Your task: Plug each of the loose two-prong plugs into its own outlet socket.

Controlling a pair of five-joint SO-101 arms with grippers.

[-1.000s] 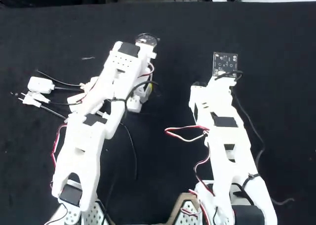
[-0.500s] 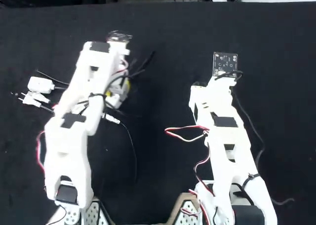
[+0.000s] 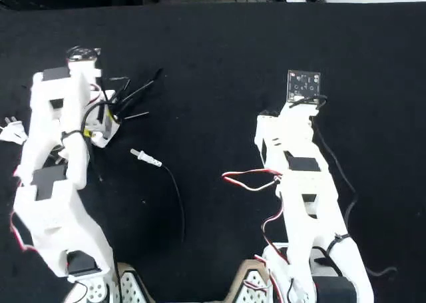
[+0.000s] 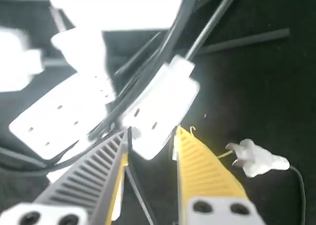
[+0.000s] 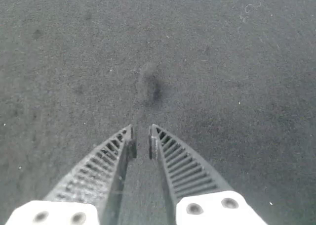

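Observation:
My left gripper [image 4: 150,136] is partly open at the end of a white outlet socket [image 4: 160,104], low over the black table. A second white socket [image 4: 59,111] lies beside it under a bundle of black cables [image 4: 163,47]. In the high view this gripper [image 3: 103,124] sits at the far left with the cables fanning out from it. One loose white two-prong plug [image 3: 145,158] [image 4: 256,158] lies on the table to the right of that gripper, its black cable trailing toward the front. Another plug [image 3: 10,131] lies at the table's left edge. My right gripper [image 5: 140,138] points down at bare cloth, fingers nearly together, holding nothing.
The right arm [image 3: 299,176] stretches up the right half of the table, with a red and white wire loop [image 3: 249,180] hanging off its side. The black tabletop [image 3: 213,63] is bare between the two arms, but for the loose plug and its cable, and along the back.
The left arm has swung from the table's middle to the far left, dragging the socket and its cables along. One plug stayed behind in the open. The right arm has kept still.

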